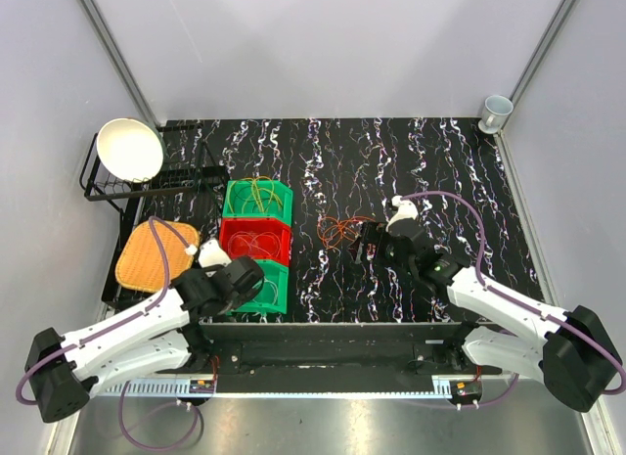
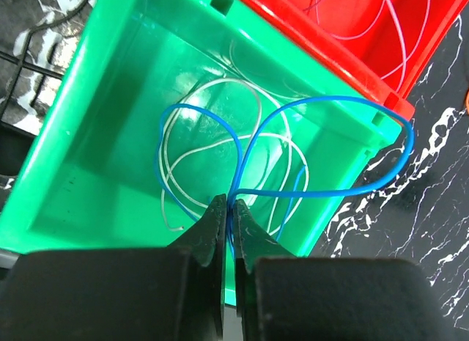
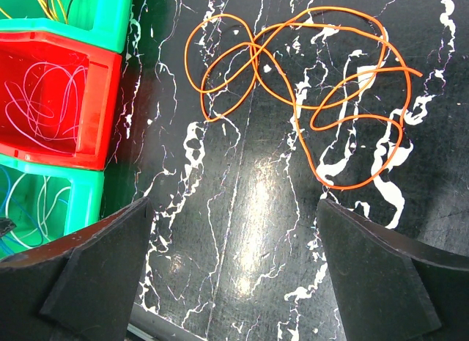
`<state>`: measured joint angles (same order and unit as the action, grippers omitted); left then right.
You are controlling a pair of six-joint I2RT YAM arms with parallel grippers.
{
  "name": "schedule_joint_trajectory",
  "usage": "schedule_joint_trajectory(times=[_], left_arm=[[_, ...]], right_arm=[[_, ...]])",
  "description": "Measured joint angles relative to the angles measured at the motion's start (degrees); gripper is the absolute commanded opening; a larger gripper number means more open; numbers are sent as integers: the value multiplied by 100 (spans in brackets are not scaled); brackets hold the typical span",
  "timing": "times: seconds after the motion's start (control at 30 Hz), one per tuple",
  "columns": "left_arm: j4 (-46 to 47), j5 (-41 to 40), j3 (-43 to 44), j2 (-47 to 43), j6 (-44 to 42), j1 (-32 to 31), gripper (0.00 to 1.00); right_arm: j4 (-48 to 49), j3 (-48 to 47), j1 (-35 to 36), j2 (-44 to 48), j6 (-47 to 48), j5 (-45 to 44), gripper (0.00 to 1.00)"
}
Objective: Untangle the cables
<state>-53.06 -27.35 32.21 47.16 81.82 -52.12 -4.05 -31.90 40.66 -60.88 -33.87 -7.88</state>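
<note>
Left gripper (image 2: 229,205) clamped on blue cable (image 2: 315,192), loops hanging over near green bin (image 2: 58,128) holding white cable (image 2: 220,81). Orange cable (image 3: 297,99) tangled on surface (image 1: 440,161), right of red bin (image 3: 99,99). Right gripper (image 3: 231,213) wide apart near it, holding nothing.

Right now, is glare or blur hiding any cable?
Left wrist: the left claw is a soft blur up close, the blue cable it pinches sharp; sheen on the green bin floor fades the white cable. Right wrist: a bright reflection on the table sits below the orange cable, which reads crisp. Top view: even light, everything small.
</note>
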Motion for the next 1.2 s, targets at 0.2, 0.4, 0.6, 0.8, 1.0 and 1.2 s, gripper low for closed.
schedule_joint_trajectory(times=[0.2,0.4,0.6,0.8,1.0,1.2], left_arm=[[48,39,4,190,-33,0,45],[42,59,166,284,-369,-15,58],[-136,37,654,286,-658,-63,58],[-352,-24,1215,352,-876,-114,57],[-647,-133,1624,457,-999,-125,54],[-846,-354,1849,636,-1226,-129,54]], right_arm=[[0,0,0,0,2,0,99],[0,0,0,0,0,0,99],[0,0,0,0,0,0,99],[0,0,0,0,0,0,99],[0,0,0,0,0,-2,99],[0,0,0,0,0,0,100]])
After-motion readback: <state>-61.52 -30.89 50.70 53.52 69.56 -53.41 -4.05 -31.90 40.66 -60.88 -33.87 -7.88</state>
